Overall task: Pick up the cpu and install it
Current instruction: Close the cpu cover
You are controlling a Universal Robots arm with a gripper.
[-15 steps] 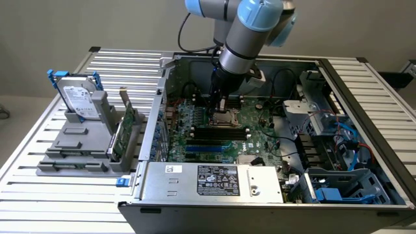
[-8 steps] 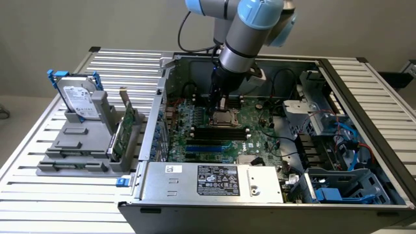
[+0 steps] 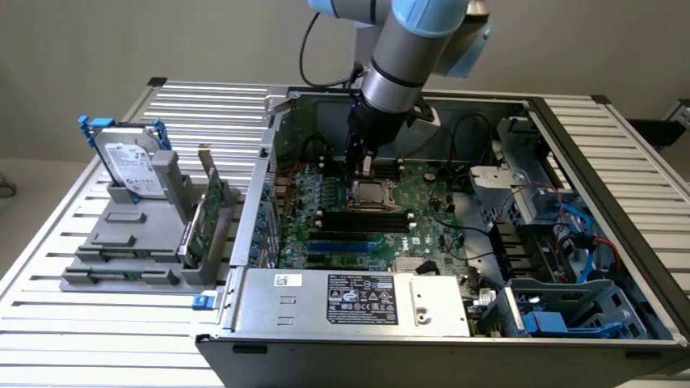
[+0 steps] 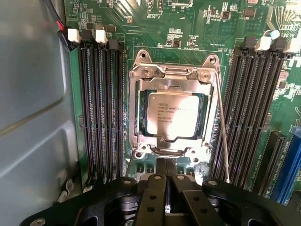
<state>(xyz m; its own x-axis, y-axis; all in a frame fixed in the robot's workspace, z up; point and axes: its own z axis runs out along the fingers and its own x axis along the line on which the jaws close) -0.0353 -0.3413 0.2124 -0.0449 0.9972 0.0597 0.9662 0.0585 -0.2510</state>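
Sitting flat in the socket [image 4: 171,84], the cpu [image 4: 172,114] looks light, stiff and fragile, best gripped by its edges; the tool [image 4: 165,165], pinched together and empty, hovers just beside the socket.

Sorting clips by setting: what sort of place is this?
Probably a robotics lab bench for computer assembly: an open PC case lies on a slatted table, a hard drive stands in a grey fixture beside it, the cpu sits in its socket.

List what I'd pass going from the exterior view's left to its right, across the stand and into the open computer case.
From the left: hard drive → green circuit card → cpu → blue plastic bay.
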